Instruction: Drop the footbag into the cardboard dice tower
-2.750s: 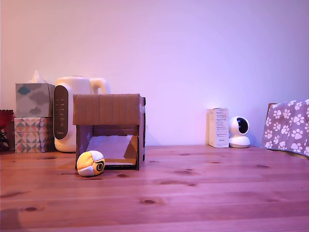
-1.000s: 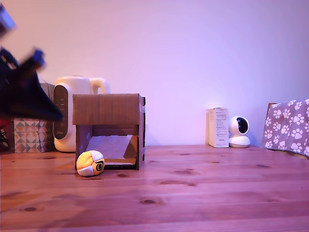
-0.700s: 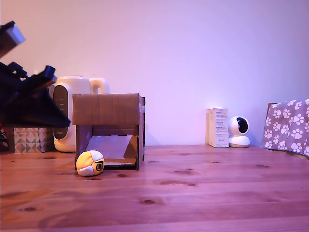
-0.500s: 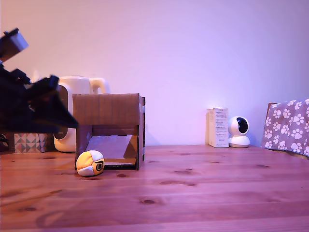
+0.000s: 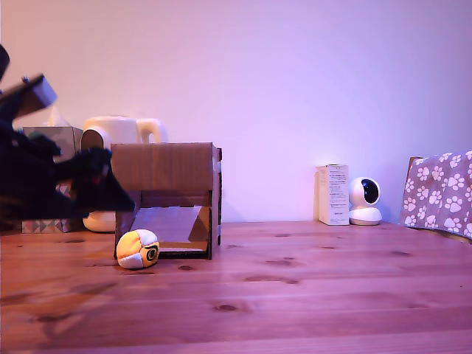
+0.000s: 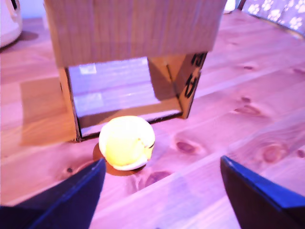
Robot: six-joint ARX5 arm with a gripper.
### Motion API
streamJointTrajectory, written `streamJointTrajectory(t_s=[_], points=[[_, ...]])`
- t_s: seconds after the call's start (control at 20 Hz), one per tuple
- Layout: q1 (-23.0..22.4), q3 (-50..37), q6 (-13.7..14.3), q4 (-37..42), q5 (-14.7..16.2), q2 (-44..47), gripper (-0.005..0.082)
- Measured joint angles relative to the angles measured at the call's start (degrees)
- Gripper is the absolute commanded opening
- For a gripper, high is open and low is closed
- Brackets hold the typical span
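We are holding our gripper (image 6: 159, 191) wide open and empty, with the footbag (image 6: 126, 142) lying on the table (image 6: 267, 124) just ahead of the fingers (image 6: 71, 195), not yet between them. Right behind it, touching or nearly so, the cardboard tower (image 6: 133, 28) is showing its open front. Reaching too far risks us nudging the ball inside or bumping the tower.
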Motion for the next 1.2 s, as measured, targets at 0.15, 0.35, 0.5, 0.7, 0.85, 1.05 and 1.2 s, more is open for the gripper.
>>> streamJointTrajectory(t_s=[0.15, 0.35, 0.5, 0.7, 0.85, 1.05, 1.2], points=[[0.0, 1.2, 0.09, 2.27, 0.0, 4.35, 0.0722], [0.0, 6.14, 0.87, 2.58, -0.07, 10.58, 0.0722], [0.0, 9.84, 1.49, 2.64, -0.85, 14.47, 0.0722], [0.0, 14.21, 2.49, 2.49, -2.25, 19.37, 0.0722], [0.0, 16.15, 2.99, 1.2, -2.32, 21.27, 0.0721], [0.0, 17.51, 3.02, 0.28, -2.78, 22.47, 0.0388], [0.02, 17.53, 3.02, -0.28, -3.52, 22.51, 0.0051]])
